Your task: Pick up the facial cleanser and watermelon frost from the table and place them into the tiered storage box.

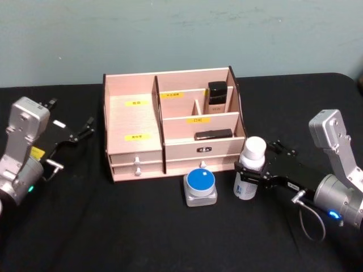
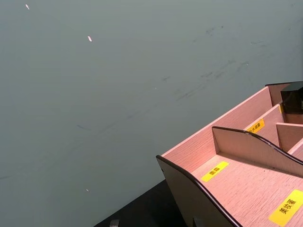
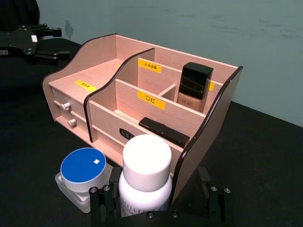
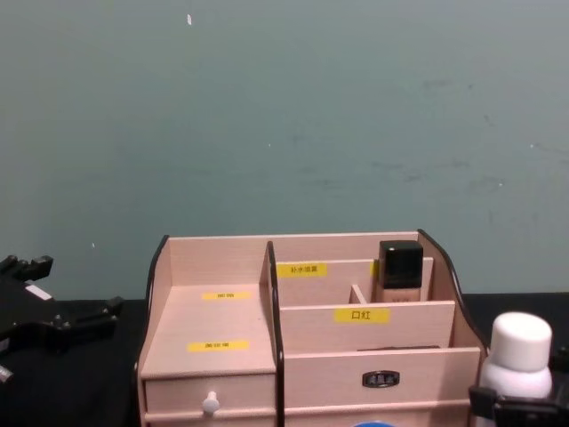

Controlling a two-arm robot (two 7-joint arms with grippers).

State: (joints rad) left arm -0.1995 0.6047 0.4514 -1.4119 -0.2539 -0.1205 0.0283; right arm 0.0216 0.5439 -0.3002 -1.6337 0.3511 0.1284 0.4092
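Observation:
The facial cleanser (image 1: 251, 164), a white bottle with a rounded white cap, stands on the black table right of the tiered storage box (image 1: 133, 122). My right gripper (image 1: 249, 177) is open around the bottle's upper body, one finger on each side; in the right wrist view the bottle (image 3: 146, 170) sits nearer one of the fingers (image 3: 102, 203). The watermelon frost (image 1: 200, 186), a clear jar with a blue lid, stands just left of the bottle, in front of the box's drawers. My left gripper (image 1: 81, 131) hovers open and empty left of the box.
A beige bottle with a black cap (image 1: 216, 97) occupies a rear right compartment of the box, and a flat black item (image 1: 213, 135) lies in the lower right tier. The wide left tiers (image 2: 246, 189) hold nothing. A grey-green wall stands behind the table.

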